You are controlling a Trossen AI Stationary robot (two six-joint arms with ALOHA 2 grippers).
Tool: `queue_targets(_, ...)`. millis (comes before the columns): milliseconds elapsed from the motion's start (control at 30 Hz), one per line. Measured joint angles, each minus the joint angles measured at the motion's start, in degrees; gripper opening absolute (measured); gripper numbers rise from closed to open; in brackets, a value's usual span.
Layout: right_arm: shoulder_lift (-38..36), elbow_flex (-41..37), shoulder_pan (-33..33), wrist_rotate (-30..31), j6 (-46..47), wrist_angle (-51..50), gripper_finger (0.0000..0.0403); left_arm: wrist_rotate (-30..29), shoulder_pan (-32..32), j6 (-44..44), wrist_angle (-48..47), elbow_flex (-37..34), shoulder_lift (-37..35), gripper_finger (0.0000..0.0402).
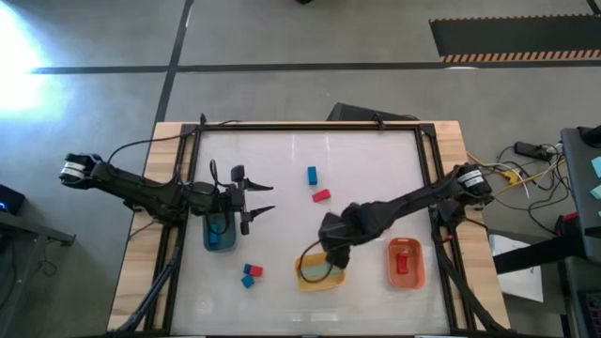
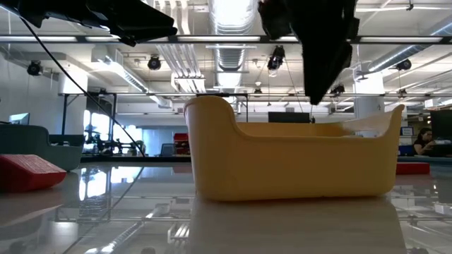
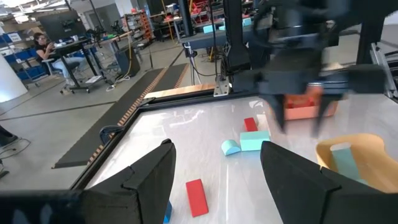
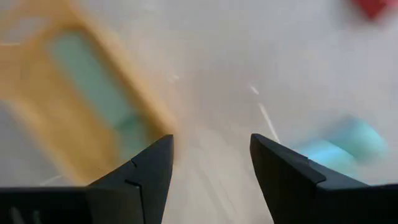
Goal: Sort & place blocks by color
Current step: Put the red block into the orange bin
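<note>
In the high view, the right gripper (image 1: 334, 255) hangs open and empty over the yellow bin (image 1: 319, 272), lower centre, which holds mint blocks (image 3: 343, 160). The left gripper (image 1: 264, 198) waits open at left centre above the blue bin (image 1: 219, 232); a blue block (image 1: 311, 174) and red block (image 1: 321, 196) lie mid-table

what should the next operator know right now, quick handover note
Right tool: open, empty, over the yellow bin, which holds a mint block.
Left tool: open, empty, beside the blue bin.
Done: red block in the orange bin.
Left: blue block and red block mid-table; red and blue blocks near the front.
</note>
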Motion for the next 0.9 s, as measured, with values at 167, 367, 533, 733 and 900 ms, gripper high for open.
queue_targets(167,-0.34,0.72,-1.79,3.64,5.72,-11.31,0.0194,0.0,0.0,0.02,-0.02,0.0,0.0,0.0219)
queue_targets(367,-0.61,0.69,-4.15,5.86,10.38,-16.97,0.0191,0.0,0.0,0.01,-0.04,-0.04,0.01,0.0219)
queue_targets(533,-1.3,0.22,-5.99,5.87,11.27,-17.4,0.0191,0.0,0.0,0.01,-0.09,-0.16,0.01,0.0219)
queue_targets(733,-1.52,-1.28,-7.29,6.2,11.32,-17.37,0.019,-0.01,0.0,0.02,-0.09,-0.52,0.02,0.0219)
queue_targets(900,-1.52,-3.45,-8.54,6.24,12.3,-16.79,0.019,0.0,0.0,0.02,-0.07,-0.61,0.02,0.0219)
